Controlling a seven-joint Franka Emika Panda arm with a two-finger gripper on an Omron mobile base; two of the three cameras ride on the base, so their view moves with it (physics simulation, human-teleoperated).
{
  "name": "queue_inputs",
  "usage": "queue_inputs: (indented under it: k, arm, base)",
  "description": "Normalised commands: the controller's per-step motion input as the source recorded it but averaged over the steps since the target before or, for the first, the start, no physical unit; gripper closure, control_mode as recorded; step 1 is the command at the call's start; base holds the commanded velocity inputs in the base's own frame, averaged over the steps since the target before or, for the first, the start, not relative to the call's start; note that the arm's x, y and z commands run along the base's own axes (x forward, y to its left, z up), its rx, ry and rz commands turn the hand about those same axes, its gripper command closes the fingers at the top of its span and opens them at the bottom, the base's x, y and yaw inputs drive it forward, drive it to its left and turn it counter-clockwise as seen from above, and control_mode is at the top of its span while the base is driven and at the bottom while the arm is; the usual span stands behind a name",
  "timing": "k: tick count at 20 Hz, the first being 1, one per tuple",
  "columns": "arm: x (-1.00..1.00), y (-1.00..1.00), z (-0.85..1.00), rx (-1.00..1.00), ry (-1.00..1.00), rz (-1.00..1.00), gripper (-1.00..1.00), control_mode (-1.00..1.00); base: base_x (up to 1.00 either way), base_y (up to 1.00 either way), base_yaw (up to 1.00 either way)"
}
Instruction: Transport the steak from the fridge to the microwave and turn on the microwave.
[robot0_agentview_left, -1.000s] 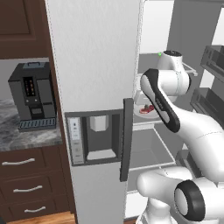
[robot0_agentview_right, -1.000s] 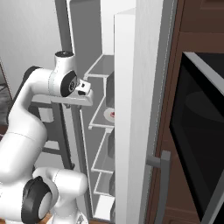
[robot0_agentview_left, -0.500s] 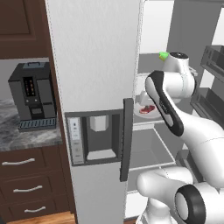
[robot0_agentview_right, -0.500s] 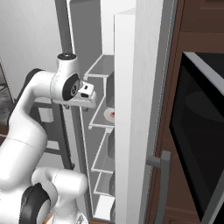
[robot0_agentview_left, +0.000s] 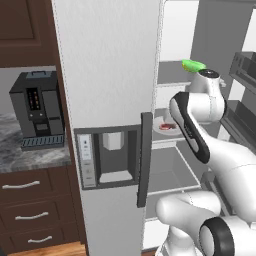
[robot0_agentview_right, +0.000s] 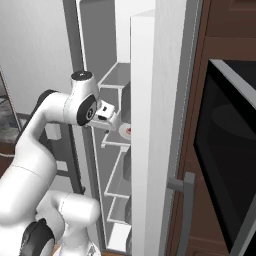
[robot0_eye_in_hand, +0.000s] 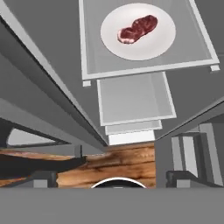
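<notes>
The steak (robot0_eye_in_hand: 137, 29), a small red piece with a paler edge, lies on a white plate (robot0_eye_in_hand: 153, 43) on a grey shelf inside the open fridge (robot0_agentview_left: 110, 75). My gripper (robot0_eye_in_hand: 113, 178) is open, hanging above and in front of that shelf, apart from the steak, with nothing between its fingers. From the right base view the gripper (robot0_agentview_right: 116, 122) sits just short of the plate (robot0_agentview_right: 124, 131). From the left base view the steak (robot0_agentview_left: 168, 126) shows past my arm. The microwave (robot0_agentview_right: 231, 150), dark glass in a wood surround, stands to the right of the fridge door.
A green oblong vegetable (robot0_agentview_left: 193, 65) lies on the shelf above the plate. A black coffee machine (robot0_agentview_left: 37, 110) stands on the stone counter left of the fridge. The open fridge door (robot0_agentview_right: 150, 130) with its handle (robot0_agentview_right: 184, 210) stands between my arm and the microwave.
The gripper has gone from shut to open. The arm has come down a little and the hand has moved closer to the shelf with the plate.
</notes>
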Motion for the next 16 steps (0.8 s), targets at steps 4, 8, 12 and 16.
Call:
queue_inputs:
  k: [4, 8, 12, 16]
  arm:
    - [0.25, -0.20, -0.25, 0.00, -0.02, -0.20, -1.00, -1.00]
    - [0.36, -0.16, -0.25, 0.00, -0.07, -0.22, -1.00, -1.00]
    - [0.43, -0.07, -0.23, 0.00, -0.01, -0.18, -1.00, -1.00]
    - [0.43, -0.08, -0.21, 0.00, 0.00, -0.10, -1.00, -1.00]
  base:
    - [0.00, 0.00, 0.00]
    - [0.00, 0.00, 0.00]
    - [0.00, 0.00, 0.00]
    - [0.00, 0.00, 0.00]
